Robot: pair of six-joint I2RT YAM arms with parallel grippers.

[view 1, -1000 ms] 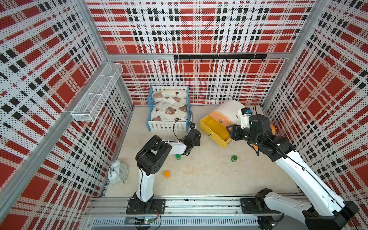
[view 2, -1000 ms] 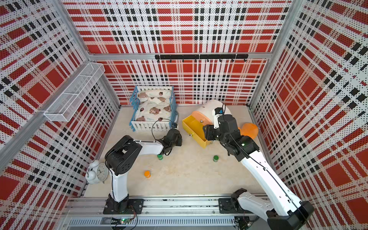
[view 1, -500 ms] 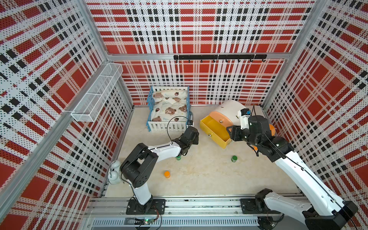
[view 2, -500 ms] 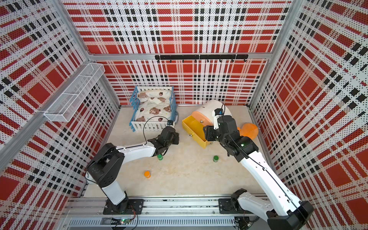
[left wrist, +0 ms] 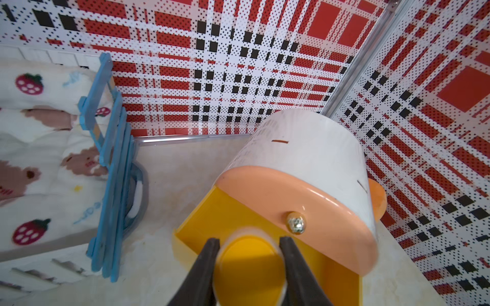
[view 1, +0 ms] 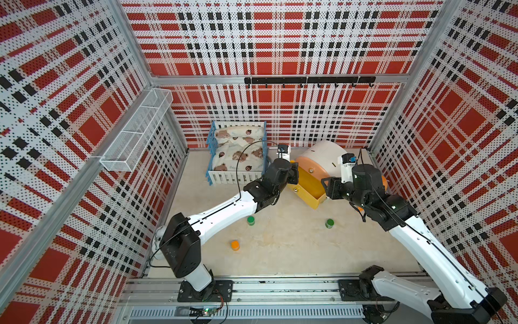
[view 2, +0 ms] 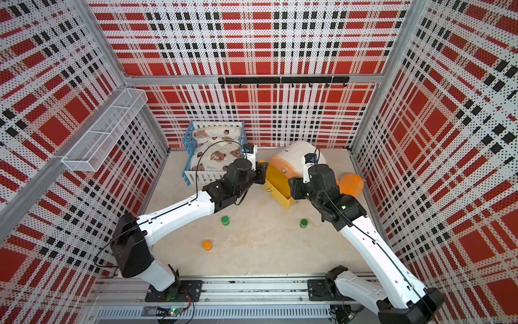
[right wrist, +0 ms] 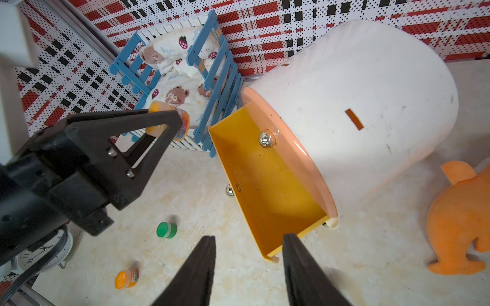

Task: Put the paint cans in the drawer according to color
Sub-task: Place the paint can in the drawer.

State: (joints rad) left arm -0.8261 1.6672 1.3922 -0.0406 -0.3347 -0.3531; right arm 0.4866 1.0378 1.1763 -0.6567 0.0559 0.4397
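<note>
My left gripper is shut on an orange-capped paint can, which fills the gap between its fingers. It holds the can over the back corner of the open yellow drawer by the crib; the right wrist view shows that can at the fingertips. No can shows inside the drawer. My right gripper is open and holds nothing, just off the drawer's front corner. Two green paint cans and another orange paint can stand on the floor.
The drawer belongs to a white rounded cabinet with a peach front at the back right. A blue crib with bedding stands left of it. An orange soft toy lies by the right wall, and a small clock by the left.
The left arm has stretched forward and to the right, taking its gripper from near the left green can up to the drawer. The right arm has hardly moved.
</note>
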